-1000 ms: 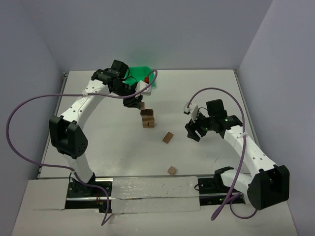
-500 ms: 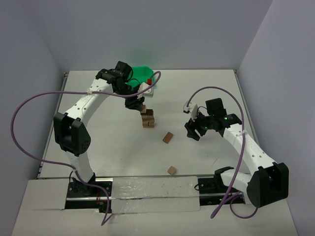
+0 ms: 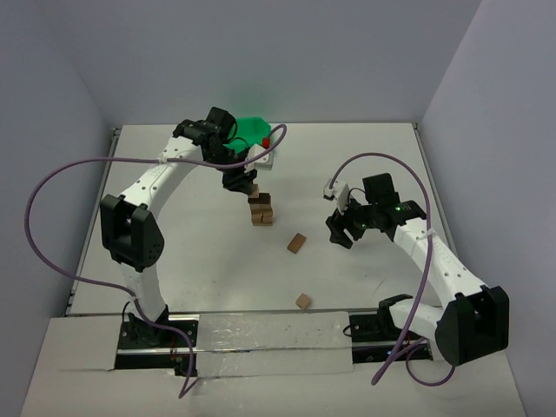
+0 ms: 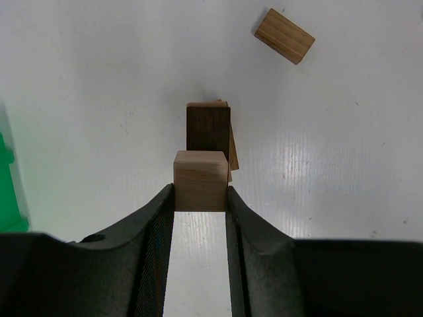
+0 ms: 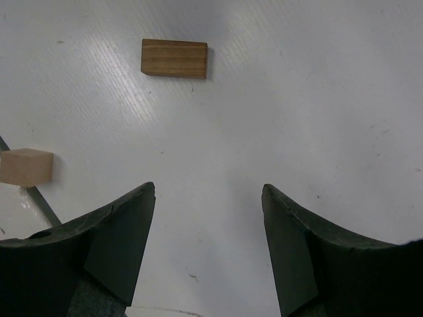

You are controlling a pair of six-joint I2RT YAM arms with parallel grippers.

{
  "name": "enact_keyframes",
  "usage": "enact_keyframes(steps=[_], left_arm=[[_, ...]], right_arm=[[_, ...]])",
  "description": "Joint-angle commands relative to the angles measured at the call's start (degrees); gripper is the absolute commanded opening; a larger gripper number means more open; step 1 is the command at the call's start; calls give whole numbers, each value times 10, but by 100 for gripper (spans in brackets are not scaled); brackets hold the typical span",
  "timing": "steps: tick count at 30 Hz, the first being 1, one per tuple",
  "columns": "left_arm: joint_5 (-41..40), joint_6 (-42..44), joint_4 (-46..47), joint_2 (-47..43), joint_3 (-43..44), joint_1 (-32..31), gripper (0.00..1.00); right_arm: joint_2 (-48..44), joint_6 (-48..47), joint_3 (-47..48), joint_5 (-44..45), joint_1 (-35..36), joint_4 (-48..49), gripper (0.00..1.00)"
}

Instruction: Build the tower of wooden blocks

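Tower (image 4: 208, 129) just beyond left gripper (image 4: 201, 193); tan cube (image 4: 200, 178) clamped in gripper

Robotics lab cell: white table (image 3: 217, 278) between plain grey walls (image 3: 287, 52), two cabled robot arms (image 3: 146, 184) at its edge

My left arm (image 3: 148, 181) and right arm (image 3: 439, 263) pair white tubular links with chunky black joints. A purple cable (image 3: 379, 157) loops off each, and a small white camera box (image 3: 334, 188) sits by each wrist. My fingers (image 4: 149, 257) are matte black, broad and curved inward; a green light (image 3: 401, 208) glows near the right wrist.
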Motion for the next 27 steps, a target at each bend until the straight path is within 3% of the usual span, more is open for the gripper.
enact_keyframes(steps=[1, 27], left_arm=[[8, 6, -3, 0, 12, -5, 30], [-8, -10, 13, 5, 0, -10, 38]], right_arm=[[4, 5, 26, -10, -4, 8, 72], [10, 6, 29, -11, -4, 6, 72]])
